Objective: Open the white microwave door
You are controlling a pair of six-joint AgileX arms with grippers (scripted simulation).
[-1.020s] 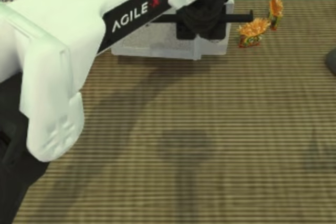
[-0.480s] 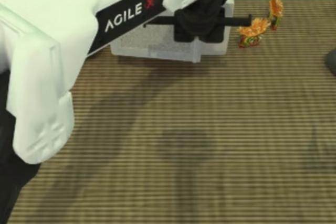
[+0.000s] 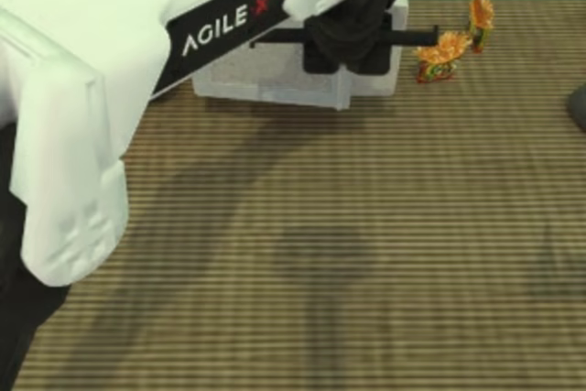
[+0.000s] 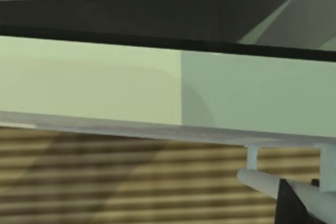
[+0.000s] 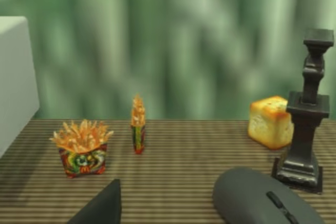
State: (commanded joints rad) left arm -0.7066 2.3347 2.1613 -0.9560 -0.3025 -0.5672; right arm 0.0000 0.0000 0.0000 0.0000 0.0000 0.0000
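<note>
Microwave point(image 3: 275, 80): one, at the worktop's point(image 3: 366, 254) far edge, largely covered from above by the left arm. Its door point(image 4: 131, 129) shows edge-on in the left wrist view, with one slim handle point(image 4: 268, 182). The left gripper point(image 3: 352, 38) sits over the microwave's front right part; whether it is clenched or released cannot be told. Right of the microwave stand two fries cartons point(image 3: 441, 57) point(image 3: 479, 17). Farther right: one mouse point(image 5: 262, 200), one bread chunk point(image 5: 270, 121), one dark stand point(image 5: 307, 124). Only a dark tip of the right gripper point(image 5: 102, 205) shows.
</note>
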